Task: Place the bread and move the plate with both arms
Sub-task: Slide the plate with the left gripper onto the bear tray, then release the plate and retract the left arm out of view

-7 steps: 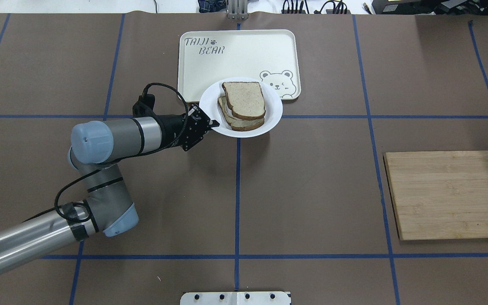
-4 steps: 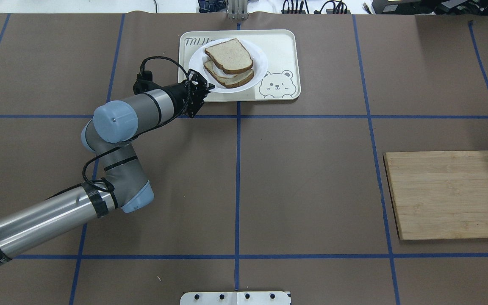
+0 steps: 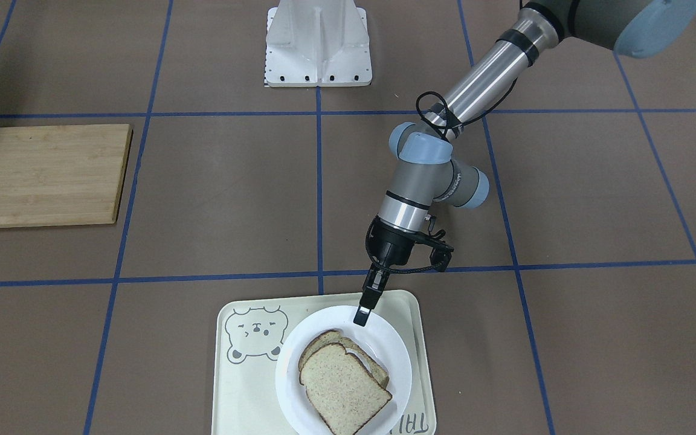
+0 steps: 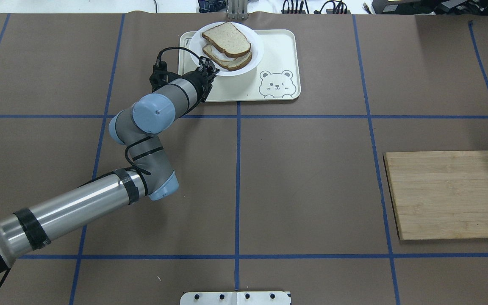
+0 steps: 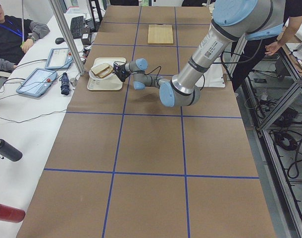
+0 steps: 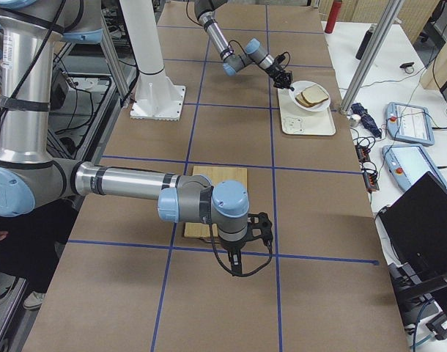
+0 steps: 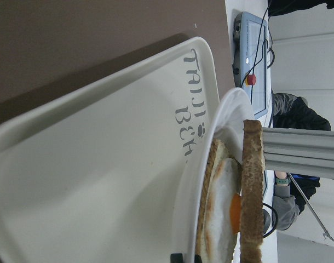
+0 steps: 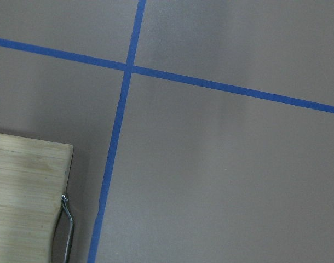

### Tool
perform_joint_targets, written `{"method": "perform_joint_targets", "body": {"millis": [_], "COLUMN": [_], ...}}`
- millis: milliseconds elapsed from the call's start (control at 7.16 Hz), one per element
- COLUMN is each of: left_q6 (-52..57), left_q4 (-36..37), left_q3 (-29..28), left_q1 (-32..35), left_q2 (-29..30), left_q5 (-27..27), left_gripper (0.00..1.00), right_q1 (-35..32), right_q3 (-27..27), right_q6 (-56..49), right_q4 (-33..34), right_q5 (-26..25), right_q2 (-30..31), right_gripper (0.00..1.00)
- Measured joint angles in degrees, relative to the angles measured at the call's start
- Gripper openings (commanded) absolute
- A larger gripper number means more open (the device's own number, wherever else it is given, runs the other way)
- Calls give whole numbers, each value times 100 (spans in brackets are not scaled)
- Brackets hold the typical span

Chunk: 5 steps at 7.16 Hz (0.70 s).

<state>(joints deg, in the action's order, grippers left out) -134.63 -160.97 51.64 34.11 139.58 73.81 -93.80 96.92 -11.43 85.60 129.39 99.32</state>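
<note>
The left tool point(image 4: 211, 70) pinches the plate point(image 4: 256, 53) at its lower-left rim. The plate, bread point(image 4: 226, 37) on top, hangs over the tray point(image 4: 275, 51) at upper centre, with the right arm point(image 6: 128, 183) well apart.

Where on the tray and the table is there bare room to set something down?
Bare: the tray's right part, between the plate and the tray's right rim, beyond the bear drawing; the whole cutting board; the table's brown middle between them. Crowded: the tray's far-left corner, where the left gripper pinches the plate stacked with bread.
</note>
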Motion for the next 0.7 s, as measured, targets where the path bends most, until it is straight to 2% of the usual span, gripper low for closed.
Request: {"method": "perform_joint_targets", "body": {"millis": [140,279,559,698], "left_q6": [24,96,958,1475], "left_q4": [45,118,181,253], "left_q3": [-72,-87,63,337], "left_q1": [-53,-107,-274,-270], "left_q2": [59,78,74,33], "left_q5": [-36,-28,67,280], "left_gripper": [95,99,99,99], "right_q1": [3,4,10,10], "right_q3": [-3,-8,-13,-17], "right_q6": [-2,-6,-8,-9], "right_q4": [0,0,1,0], "right_q5": [-3,-3,-9,-14], "right_q2": [-5,-8,-15,-31], "right_gripper": [100,100,100,100]}}
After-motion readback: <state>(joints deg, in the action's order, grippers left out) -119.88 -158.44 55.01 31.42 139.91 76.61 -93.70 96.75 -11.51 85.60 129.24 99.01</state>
